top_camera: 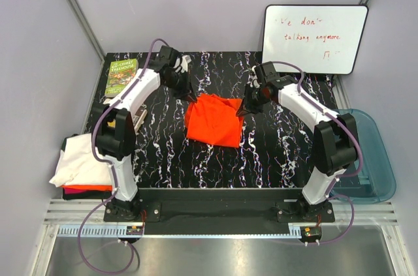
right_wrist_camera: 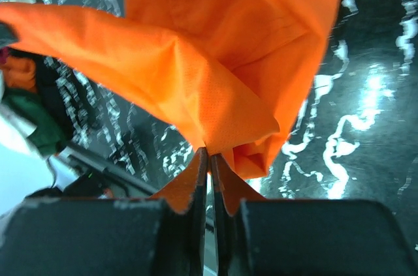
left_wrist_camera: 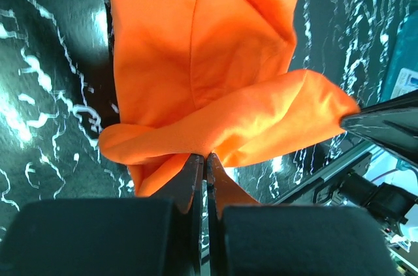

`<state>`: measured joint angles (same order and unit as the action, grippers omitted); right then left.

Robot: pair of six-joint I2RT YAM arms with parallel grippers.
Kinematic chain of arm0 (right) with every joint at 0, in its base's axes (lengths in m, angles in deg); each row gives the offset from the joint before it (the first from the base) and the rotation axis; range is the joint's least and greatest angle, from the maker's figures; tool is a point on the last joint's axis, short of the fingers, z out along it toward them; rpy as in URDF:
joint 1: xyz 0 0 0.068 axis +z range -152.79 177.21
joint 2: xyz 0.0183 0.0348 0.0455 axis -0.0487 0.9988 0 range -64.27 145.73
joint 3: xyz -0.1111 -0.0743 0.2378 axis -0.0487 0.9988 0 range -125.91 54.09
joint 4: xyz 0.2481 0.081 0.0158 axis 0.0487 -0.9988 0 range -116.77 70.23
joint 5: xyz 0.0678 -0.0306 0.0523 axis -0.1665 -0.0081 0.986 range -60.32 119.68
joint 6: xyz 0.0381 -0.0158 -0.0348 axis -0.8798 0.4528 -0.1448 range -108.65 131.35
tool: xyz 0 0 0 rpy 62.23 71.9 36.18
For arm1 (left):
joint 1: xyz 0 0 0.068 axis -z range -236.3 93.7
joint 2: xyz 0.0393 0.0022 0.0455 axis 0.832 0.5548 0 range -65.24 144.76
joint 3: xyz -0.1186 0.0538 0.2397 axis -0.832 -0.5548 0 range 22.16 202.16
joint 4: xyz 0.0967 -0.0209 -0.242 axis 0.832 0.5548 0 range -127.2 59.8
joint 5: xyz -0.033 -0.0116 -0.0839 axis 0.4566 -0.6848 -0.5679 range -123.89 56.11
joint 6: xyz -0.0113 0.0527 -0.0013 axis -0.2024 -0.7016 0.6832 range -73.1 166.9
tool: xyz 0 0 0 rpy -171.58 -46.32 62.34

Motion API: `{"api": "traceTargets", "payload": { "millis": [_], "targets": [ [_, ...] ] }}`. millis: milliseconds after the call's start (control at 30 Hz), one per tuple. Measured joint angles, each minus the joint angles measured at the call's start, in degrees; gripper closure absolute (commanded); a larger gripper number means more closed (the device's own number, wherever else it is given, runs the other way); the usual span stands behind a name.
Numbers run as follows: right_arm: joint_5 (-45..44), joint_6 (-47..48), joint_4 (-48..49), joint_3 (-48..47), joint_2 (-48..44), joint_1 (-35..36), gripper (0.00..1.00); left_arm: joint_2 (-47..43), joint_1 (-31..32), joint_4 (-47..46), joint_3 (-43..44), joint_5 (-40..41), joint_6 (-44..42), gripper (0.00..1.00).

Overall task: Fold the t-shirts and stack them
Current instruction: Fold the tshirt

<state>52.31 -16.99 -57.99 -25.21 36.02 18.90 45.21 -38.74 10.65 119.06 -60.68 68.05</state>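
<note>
The bright orange t-shirt (top_camera: 214, 121) lies partly folded in the middle of the black marbled table. My left gripper (top_camera: 191, 98) is shut on its far left corner, and the left wrist view shows the pinched cloth (left_wrist_camera: 215, 126) lifted above the table. My right gripper (top_camera: 243, 110) is shut on its far right corner, with the cloth (right_wrist_camera: 215, 87) bunched at the fingertips. A pile of shirts sits at the table's left edge: a white one (top_camera: 78, 162) on top, a red-orange one (top_camera: 85, 188) under it. The dark green shirt (right_wrist_camera: 32, 122) shows only in the right wrist view.
A small green book (top_camera: 121, 77) lies at the far left of the table. A translucent blue tub (top_camera: 375, 158) stands off the right edge. A whiteboard (top_camera: 315, 38) leans against the back wall at the right.
</note>
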Motion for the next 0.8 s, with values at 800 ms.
{"api": "traceTargets", "payload": {
  "millis": [800],
  "targets": [
    [-11.54,-0.17,0.87,-3.8,-1.27,0.07,0.94,5.33,0.0,-1.31,8.48,-2.73,0.02,1.0]
  ]
}}
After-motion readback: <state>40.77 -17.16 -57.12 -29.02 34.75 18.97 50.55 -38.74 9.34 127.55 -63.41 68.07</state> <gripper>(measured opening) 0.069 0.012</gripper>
